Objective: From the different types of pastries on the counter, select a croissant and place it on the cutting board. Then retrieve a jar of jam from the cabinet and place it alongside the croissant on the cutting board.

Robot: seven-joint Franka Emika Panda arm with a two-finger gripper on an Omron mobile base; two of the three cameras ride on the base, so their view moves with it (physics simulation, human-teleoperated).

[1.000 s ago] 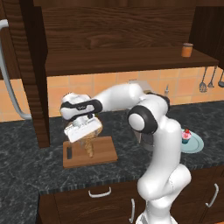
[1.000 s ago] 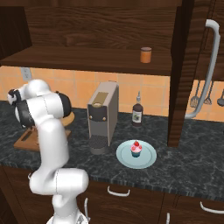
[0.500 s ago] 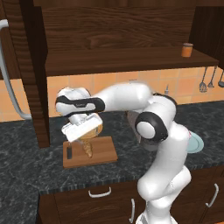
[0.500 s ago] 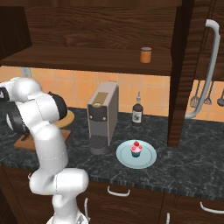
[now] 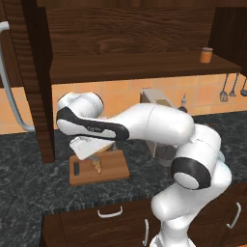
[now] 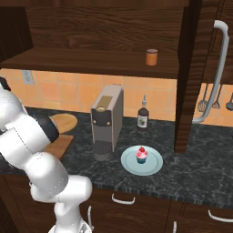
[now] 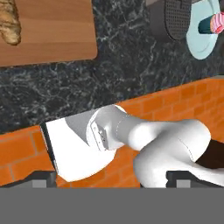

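Observation:
The croissant (image 5: 98,166) lies on the wooden cutting board (image 5: 113,170) at the left of the counter, and in the hand view the croissant (image 7: 10,26) shows at the top left on the cutting board (image 7: 57,39). My gripper (image 5: 83,148) hovers just above the board's back left part, apart from the croissant. Its two dark fingertips (image 7: 42,176) stand wide apart in the hand view, open, with nothing between them. The orange jar of jam (image 5: 206,54) stands on the cabinet shelf at the upper right; the jar (image 6: 151,57) also shows in the right base view.
A grey coffee machine (image 6: 107,121) stands mid-counter, with a dark bottle (image 6: 143,119) to its right. In front of them, a pink cupcake (image 6: 142,155) sits on a pale blue plate (image 6: 154,164). A round wooden board (image 6: 63,122) leans behind the cutting board. Utensils (image 6: 204,103) hang at the right.
The arm has swung its elbow and upper links backward. The hand has stayed above the board and the jaws have widened slightly. The croissant has not moved.

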